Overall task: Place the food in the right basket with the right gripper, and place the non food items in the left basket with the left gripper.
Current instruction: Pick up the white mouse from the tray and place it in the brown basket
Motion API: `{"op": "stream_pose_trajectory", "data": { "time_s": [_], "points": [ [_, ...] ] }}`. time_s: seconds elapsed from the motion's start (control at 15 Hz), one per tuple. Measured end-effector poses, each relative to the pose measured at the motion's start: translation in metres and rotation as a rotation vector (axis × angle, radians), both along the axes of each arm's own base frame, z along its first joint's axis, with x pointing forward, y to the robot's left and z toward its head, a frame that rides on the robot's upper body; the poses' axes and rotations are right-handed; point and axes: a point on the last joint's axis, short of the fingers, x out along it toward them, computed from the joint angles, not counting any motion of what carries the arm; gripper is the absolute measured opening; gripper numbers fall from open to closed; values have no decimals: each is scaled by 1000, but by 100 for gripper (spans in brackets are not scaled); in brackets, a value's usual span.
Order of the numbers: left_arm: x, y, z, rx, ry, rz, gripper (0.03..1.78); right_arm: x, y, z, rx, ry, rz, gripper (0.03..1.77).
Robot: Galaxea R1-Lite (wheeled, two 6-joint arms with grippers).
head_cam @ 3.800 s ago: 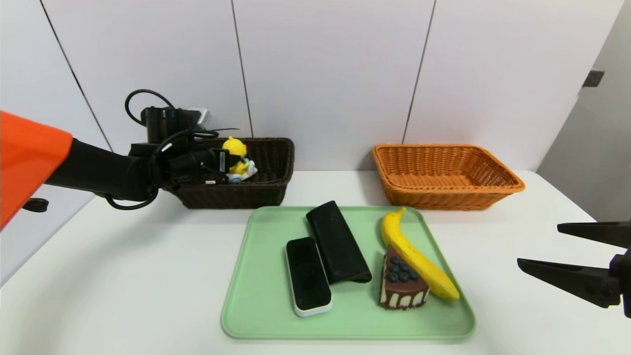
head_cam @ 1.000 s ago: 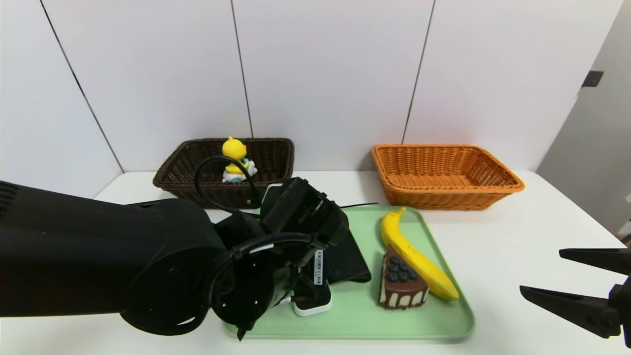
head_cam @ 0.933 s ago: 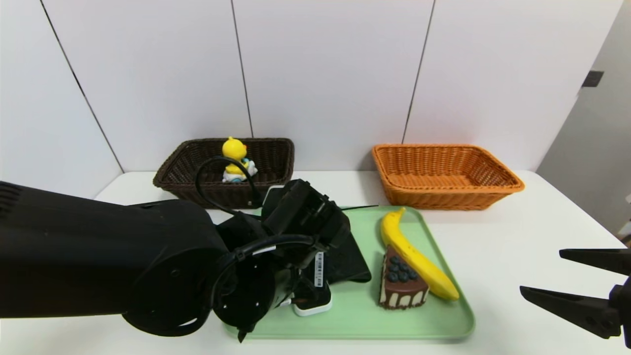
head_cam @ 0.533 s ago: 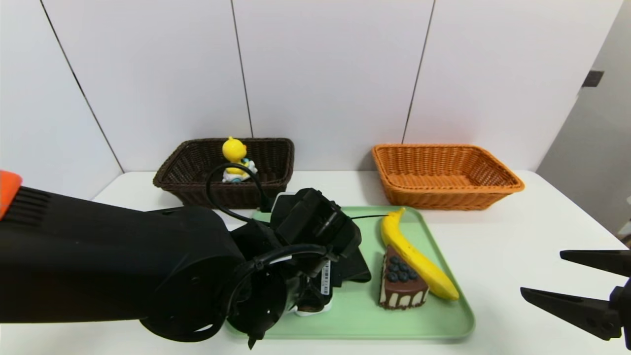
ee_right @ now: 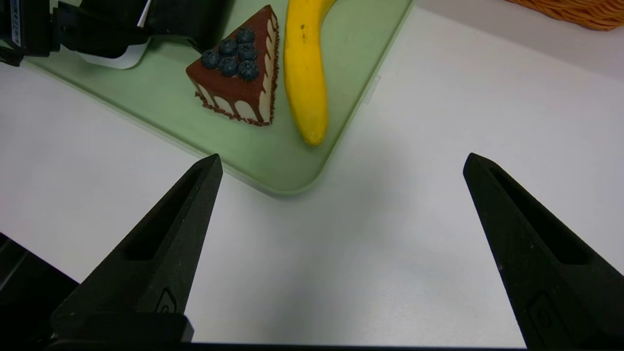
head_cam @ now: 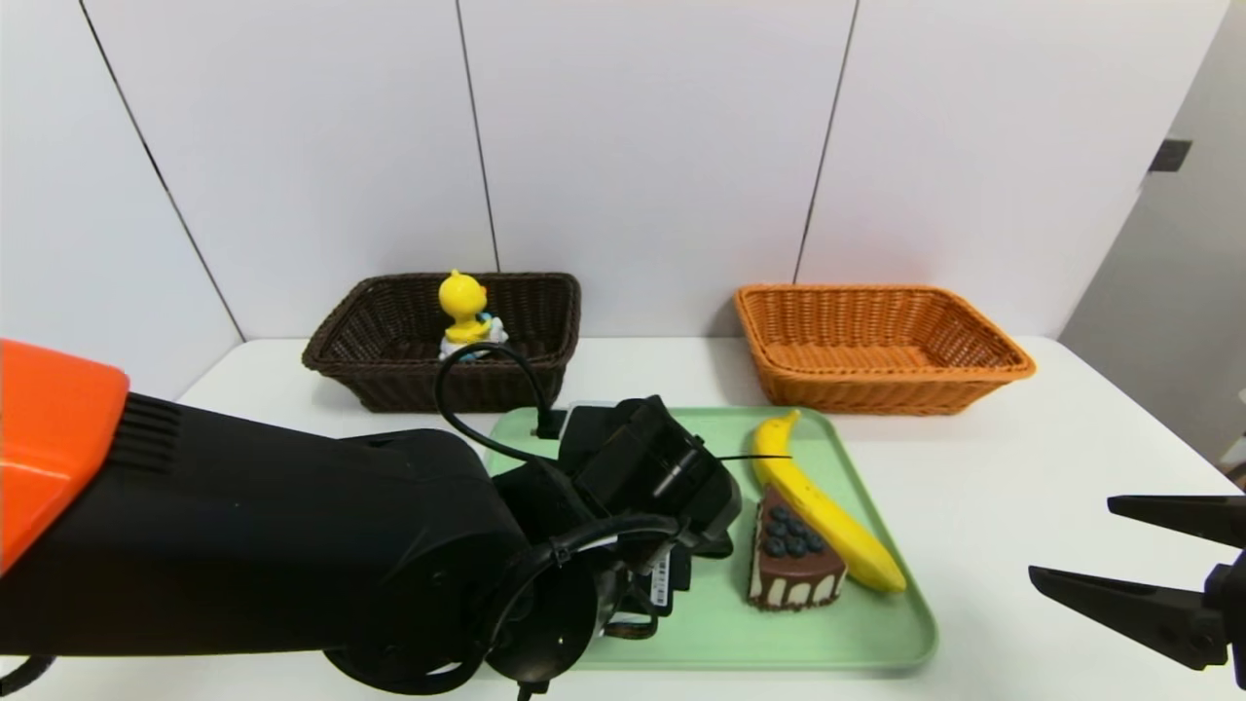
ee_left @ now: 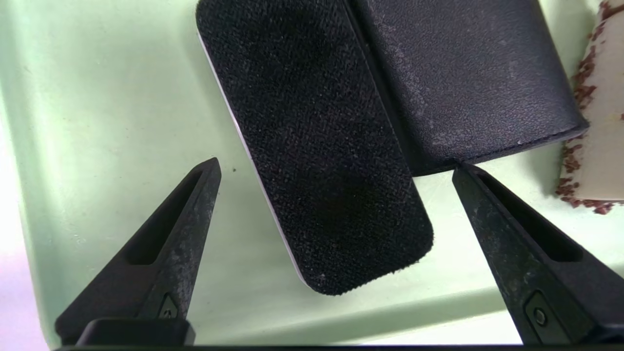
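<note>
Left wrist view: left gripper [ee_left: 336,168] spread wide, empty, straddling black-faced oblong device [ee_left: 312,141] on green tray [ee_left: 97,97], leather-like case [ee_left: 463,73] alongside. Right gripper [head_cam: 1071,540] spread, empty, over table. Duck toy [head_cam: 465,316] in dark basket [head_cam: 389,370].

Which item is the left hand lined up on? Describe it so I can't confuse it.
Start at the pale green plastic tray in the middle of the white table. Over its left half the open left hand straddles a black-faced, white-rimmed oblong device. Its rough fabric face and rounded corners distinguish it from the smoother flat black leather-like case lying alongside.
</note>
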Motion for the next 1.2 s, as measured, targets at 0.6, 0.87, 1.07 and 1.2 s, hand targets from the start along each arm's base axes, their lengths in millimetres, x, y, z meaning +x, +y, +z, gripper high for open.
{"op": "stream_pose_trajectory", "data": {
  "time_s": [0.6,0.87,1.07,1.2],
  "points": [
    [0,0,-3,15,4,-4,169,0,0,0,1,-1,-4,171],
    [0,0,-7,34,14,1,169,-1,-1,-1,0,1,-4,171],
    [1,0,-8,44,4,12,169,-2,-1,-2,0,2,-4,171],
    [2,-1,-9,46,5,15,169,-3,-1,-2,0,1,-4,171]
  ]
}}
